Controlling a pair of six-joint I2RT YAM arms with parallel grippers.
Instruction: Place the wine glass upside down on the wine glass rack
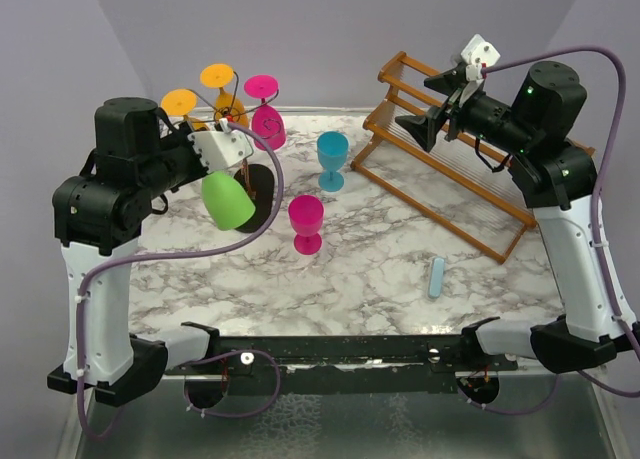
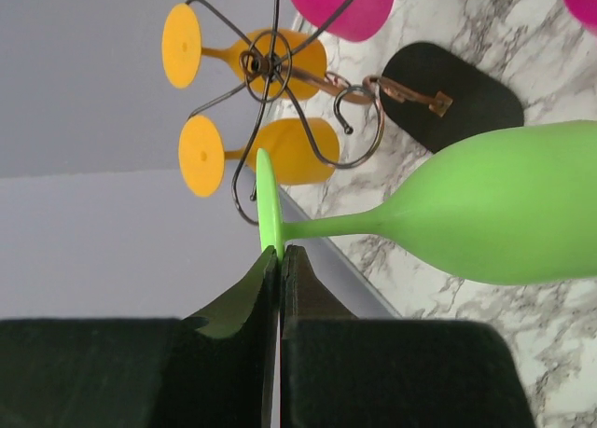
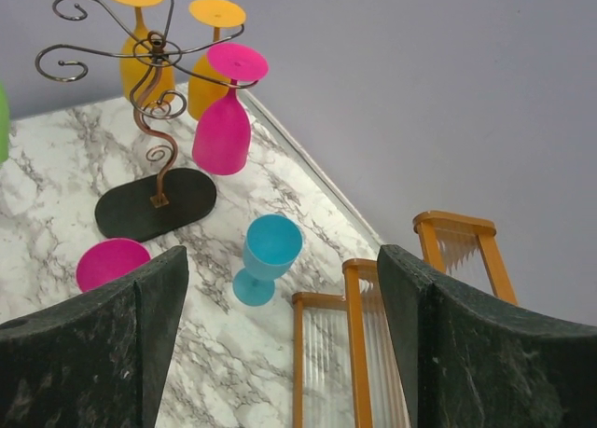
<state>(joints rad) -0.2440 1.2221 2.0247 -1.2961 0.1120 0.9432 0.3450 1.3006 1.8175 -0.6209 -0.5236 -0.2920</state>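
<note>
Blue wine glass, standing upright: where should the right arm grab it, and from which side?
I'd take the blue wine glass by its stem, jaws level, coming from the near side. It stands upright, foot flat on the table, so the stem is the slim exposed part; the wooden rack crowds its right.

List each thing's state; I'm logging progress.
green wine glass: gripped by its foot, not hung
left gripper: shut on its foot
right gripper: open, empty
orange glasses: hung inverted on wine glass rack
hung magenta glass: inverted
blue glass: upright
standing magenta glass: upright
</note>
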